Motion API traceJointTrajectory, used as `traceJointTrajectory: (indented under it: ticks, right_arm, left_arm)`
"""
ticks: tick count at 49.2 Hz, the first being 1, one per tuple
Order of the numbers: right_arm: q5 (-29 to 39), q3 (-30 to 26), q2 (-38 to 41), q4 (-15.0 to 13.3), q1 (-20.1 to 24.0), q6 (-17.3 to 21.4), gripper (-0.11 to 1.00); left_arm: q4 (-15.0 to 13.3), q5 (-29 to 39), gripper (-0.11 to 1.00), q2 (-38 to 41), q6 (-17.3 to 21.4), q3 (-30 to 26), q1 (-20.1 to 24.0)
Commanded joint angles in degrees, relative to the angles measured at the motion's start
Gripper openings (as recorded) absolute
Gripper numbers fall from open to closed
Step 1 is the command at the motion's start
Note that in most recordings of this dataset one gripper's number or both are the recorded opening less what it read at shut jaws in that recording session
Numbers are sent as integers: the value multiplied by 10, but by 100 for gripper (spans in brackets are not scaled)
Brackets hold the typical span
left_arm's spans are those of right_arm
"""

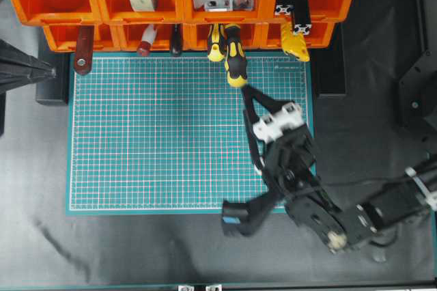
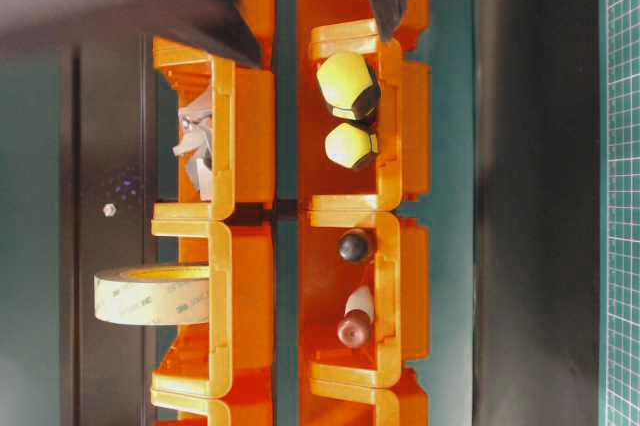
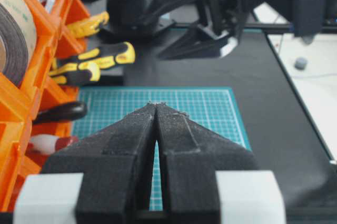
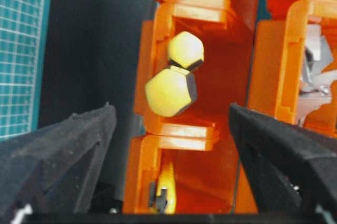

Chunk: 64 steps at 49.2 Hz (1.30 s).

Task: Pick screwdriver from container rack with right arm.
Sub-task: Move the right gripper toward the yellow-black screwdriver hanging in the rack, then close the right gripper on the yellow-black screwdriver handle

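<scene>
At the far edge of the green cutting mat [image 1: 184, 134], the two-tier row of bright orange plastic bins, the container rack [image 1: 181, 4], holds the tools. The screwdriver with the chunky yellow-and-black handle [image 1: 235, 64] sticks out of a lower bin, at about 12 o'clock from the right arm's black two-fingered gripper [image 1: 247, 89]. Its jaws stand wide apart and hold nothing; the tips are just beside the handle end.

I judge the task is at the approach: the reach is nearly done, but the closing, the grip and the pull out of the bin are all left.

The right wrist view shows 2 yellow handle ends between the spread fingers [image 4: 58, 150], the bigger one nearer, which the overhead view does not give so clearly. The left wrist view shows the left gripper [image 3: 156, 109] pressed closed and empty off the mat's left edge, beside the left end of the rack.
</scene>
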Motion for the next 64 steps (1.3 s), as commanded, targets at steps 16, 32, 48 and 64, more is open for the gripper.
traceJointTrajectory:
  ticks: [16, 32, 48, 64]
  right_arm:
    - [-45, 7, -5, -7, -63, 4, 84]
    - [-71, 8, -4, -4, -91, 18, 83]
    - [-74, 7, -4, 11, -84, 33, 58]
    - [-42, -12, 0, 17, -75, 31, 41]
  left_arm:
    - [1, 18, 0, 0, -15, -18, -2]
    - [1, 19, 0, 0, -15, -18, 1]
    - [1, 19, 0, 0, -15, -17, 2]
    - [1, 18, 0, 0, -16, -17, 2]
